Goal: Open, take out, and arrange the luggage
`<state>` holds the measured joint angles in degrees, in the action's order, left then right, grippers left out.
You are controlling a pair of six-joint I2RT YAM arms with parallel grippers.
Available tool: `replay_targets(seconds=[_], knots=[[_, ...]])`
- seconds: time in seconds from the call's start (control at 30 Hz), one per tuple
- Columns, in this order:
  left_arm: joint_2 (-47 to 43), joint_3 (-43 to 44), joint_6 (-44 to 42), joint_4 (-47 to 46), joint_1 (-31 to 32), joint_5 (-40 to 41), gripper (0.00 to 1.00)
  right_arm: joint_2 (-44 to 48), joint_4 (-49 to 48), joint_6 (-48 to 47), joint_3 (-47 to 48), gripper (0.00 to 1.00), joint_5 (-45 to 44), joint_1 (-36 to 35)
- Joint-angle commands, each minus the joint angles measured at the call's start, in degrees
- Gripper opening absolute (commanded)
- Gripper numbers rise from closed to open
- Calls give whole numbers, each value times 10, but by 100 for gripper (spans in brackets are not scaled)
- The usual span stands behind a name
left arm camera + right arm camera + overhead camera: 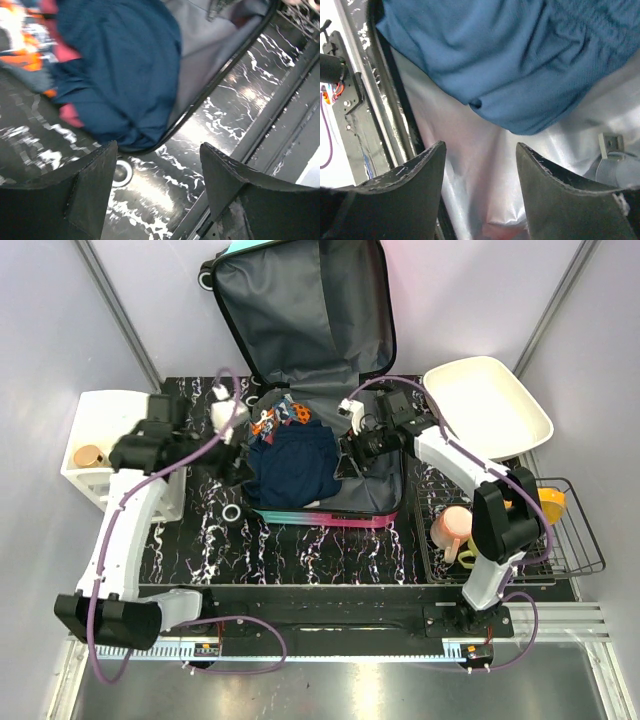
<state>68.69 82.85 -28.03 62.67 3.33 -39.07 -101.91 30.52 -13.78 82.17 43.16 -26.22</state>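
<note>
The left tool (157,147) and right tool (480,146) are both open and empty. The blue clothes (292,465) in the luggage (300,320) lie between them (both arms look just as near).

A black, white-veined marble-look table (190,540) stands between pale lilac walls (60,320), above a glossy grey floor (330,690).

The luggage (300,310) has dark grey lining and a pink-to-teal near edge. The garment (292,465) in it is navy blue, the cloth (268,422) at its far left orange-patterned. The table (330,550) is black with white marbling, the tub (490,405) at far right white.
</note>
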Motion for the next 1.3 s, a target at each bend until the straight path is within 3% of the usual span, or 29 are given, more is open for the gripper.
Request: replay_targets(seconds=[0.0,0.27,0.33,0.57,0.67,0.7,0.8,0.83,0.93,1.27], knots=[[-9,-79,36,-158,76,-30,70,-14,-55,45,-42,69,-14,3],[29,-80,5,-188,130,-50,73,-72,-126,104,-57,88,9,3],[25,-97,-6,-207,135,-50,79,-90,-131,104,-52,90,4,4],[-5,-151,-21,-273,136,-54,84,-136,-173,134,-55,88,45,4],[-9,-165,-22,-296,136,-39,84,-135,-183,153,-56,68,88,4],[-10,-169,-26,-301,136,-36,85,-122,-190,158,-64,56,112,3],[-21,-197,-49,-327,136,-44,87,-81,-211,179,-77,32,148,5],[-26,-206,-63,-346,136,-48,88,-69,-220,191,-79,18,154,3],[-37,-238,-85,-387,136,-69,91,-38,-243,238,-80,0,165,6],[-15,-291,-166,-468,164,-84,94,-39,-356,401,-52,0,206,22]])
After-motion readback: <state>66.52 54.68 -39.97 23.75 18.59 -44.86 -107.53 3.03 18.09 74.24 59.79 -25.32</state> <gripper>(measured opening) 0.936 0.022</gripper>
